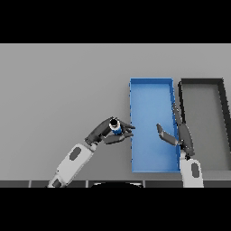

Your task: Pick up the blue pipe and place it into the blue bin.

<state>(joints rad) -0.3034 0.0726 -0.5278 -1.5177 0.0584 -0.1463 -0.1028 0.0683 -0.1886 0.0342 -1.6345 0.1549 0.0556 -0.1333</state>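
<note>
Grey table (63, 85): left hand (106, 133) apparently pinching blue pipe (115, 127) beside blue bin (151, 81); right hand (178, 133) spread above bin.

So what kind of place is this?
Probably a sorting bench: a plain grey table with a blue bin and a dark bin side by side, and the left hand holding a blue pipe.

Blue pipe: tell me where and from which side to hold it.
Grip the blue pipe across its short round body, coming from its left, as the left hand does now, fingers curled round it, open end up. The blue bin lies just right. The right hand hovers open.
</note>
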